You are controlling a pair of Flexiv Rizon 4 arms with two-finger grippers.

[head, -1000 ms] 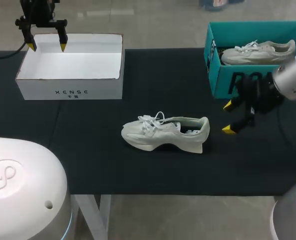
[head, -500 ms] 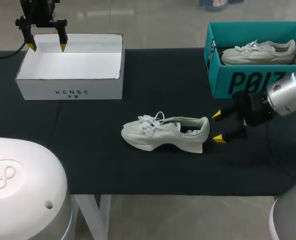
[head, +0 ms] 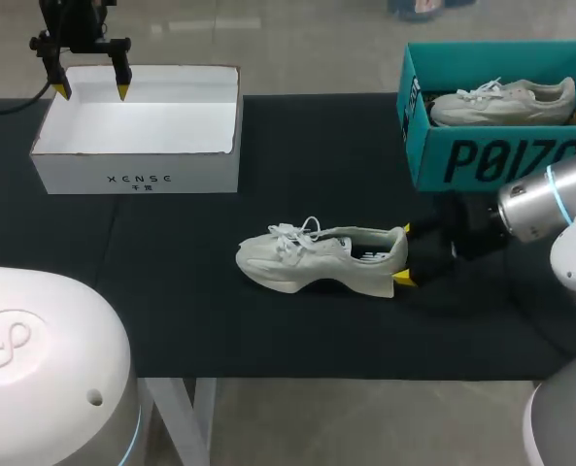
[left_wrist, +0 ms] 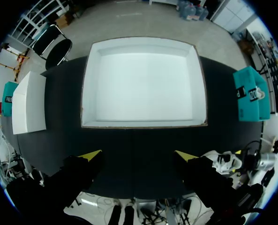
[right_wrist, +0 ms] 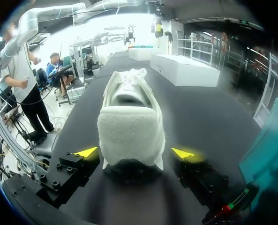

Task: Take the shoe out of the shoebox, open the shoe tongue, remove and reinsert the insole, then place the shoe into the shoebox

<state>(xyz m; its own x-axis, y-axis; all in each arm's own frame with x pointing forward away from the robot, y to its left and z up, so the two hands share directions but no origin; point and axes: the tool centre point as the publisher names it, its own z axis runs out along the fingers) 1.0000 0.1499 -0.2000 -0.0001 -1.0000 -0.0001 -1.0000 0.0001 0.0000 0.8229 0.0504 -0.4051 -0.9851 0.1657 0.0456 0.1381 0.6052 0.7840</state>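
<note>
The pale shoe point(head: 321, 260) lies mid-frame on the dark worktop point(head: 268, 330). It looks light, with a soft upper and a firmer heel, which seems the best place to hold it. The right gripper point(head: 405, 254) sits there, fingers spread astride the heel without touching. At upper left the left gripper point(head: 91, 91) hangs spread too.

Your right gripper point(head: 406, 254) is sitting with fingers spread at the heel of the pale shoe point(head: 307, 260), which is lying on its sole on the black table point(head: 190, 291). Your left gripper point(head: 92, 90) is hanging, fingers apart, over the far left corner of the white box point(head: 137, 170). A second shoe point(head: 501, 102) is resting in the teal shoebox point(head: 462, 160).
</note>
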